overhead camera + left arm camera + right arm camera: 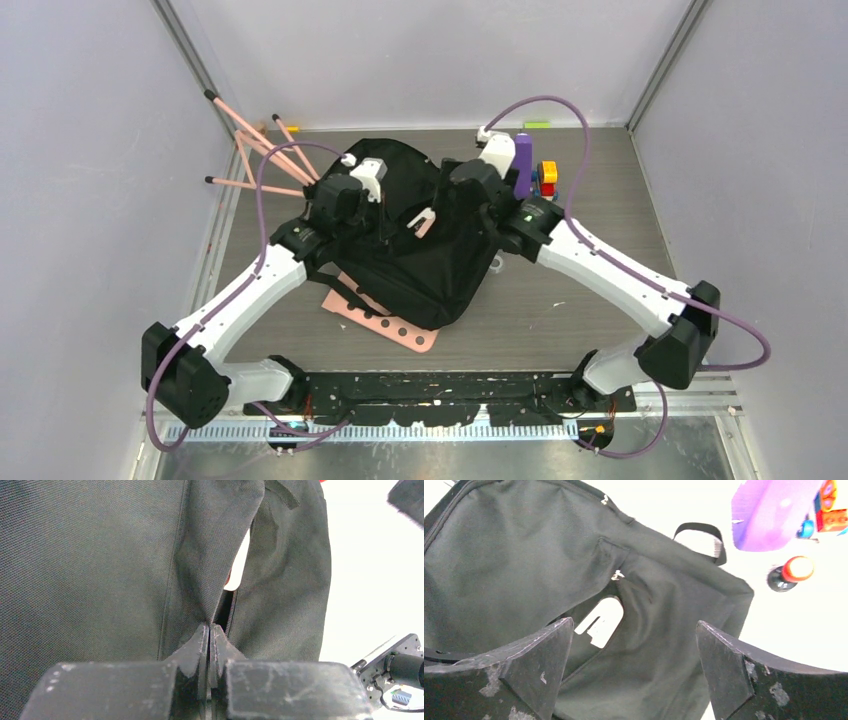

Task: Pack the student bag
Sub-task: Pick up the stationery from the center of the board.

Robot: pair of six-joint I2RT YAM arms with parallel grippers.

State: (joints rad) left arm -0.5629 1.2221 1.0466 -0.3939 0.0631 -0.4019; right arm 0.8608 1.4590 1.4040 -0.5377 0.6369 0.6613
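Top external view: black backpack (430, 270) at the middle of the table (580, 300), lying partly over a pink perforated board (400, 330), both arms reaching onto it. Left wrist view: left gripper (209, 627) clenched tight on a fold of the backpack's fabric, just beside a zipper (231, 615). Right wrist view: right gripper (634, 624) spread wide over the backpack, grasping nothing; purple block (769, 510) and small coloured toys (831, 515) beyond.
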